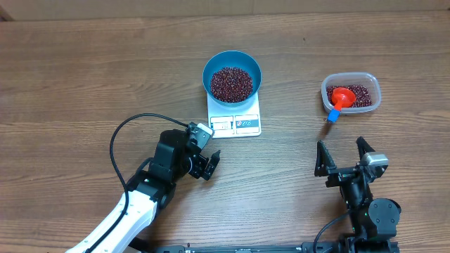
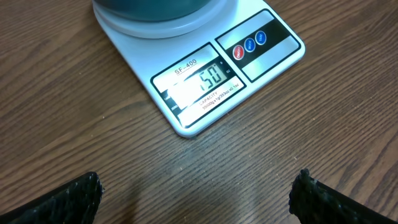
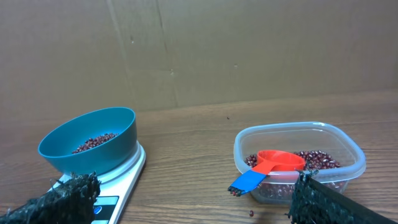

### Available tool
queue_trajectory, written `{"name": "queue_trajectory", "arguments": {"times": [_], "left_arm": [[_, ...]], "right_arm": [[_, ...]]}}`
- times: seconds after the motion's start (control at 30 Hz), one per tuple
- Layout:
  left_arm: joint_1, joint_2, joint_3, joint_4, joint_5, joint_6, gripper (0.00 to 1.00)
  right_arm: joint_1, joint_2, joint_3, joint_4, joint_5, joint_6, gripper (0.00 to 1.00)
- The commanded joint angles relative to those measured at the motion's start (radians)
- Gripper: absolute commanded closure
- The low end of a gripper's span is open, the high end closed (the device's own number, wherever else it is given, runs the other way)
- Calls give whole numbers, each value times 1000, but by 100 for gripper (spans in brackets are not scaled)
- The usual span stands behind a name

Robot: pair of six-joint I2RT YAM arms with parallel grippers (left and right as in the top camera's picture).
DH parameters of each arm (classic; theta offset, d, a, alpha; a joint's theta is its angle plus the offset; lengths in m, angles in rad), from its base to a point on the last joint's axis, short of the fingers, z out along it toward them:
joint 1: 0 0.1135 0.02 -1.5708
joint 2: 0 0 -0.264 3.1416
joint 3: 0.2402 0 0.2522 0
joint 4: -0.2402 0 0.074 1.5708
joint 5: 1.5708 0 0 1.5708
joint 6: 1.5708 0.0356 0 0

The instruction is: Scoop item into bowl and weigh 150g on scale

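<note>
The left wrist view's top edge cuts off the bowl [image 2: 155,9]. Glare whitens the left of the display [image 2: 198,84] on the scale [image 2: 143,56]; overhead, its digits are too small to read.

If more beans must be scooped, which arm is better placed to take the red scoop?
Probably right. The right gripper is open and near the tub that holds the scoop; the left gripper faces the scale.
</note>
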Motion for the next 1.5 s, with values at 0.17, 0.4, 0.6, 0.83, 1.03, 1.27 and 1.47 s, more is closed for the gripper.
{"name": "queue_trajectory", "arguments": {"times": [0.17, 0.4, 0.6, 0.83, 1.03, 1.27, 1.47], "left_arm": [[0, 7, -1, -3, 3, -15, 1], [0, 7, -1, -3, 3, -15, 0], [0, 7, -1, -3, 3, -15, 0], [0, 7, -1, -3, 3, -15, 0], [0, -7, -1, -11, -4, -14, 0], [3, -147, -2, -36, -123, -14, 0], [141, -338, -29, -36, -130, -15, 0]], "right_arm": [[6, -10, -11, 4, 7, 9, 0], [6, -10, -11, 4, 7, 9, 0], [6, -10, -11, 4, 7, 9, 0], [6, -10, -11, 4, 7, 9, 0], [6, -10, -11, 4, 7, 9, 0], [6, -10, -11, 4, 7, 9, 0], [6, -10, -11, 4, 7, 9, 0]]}}
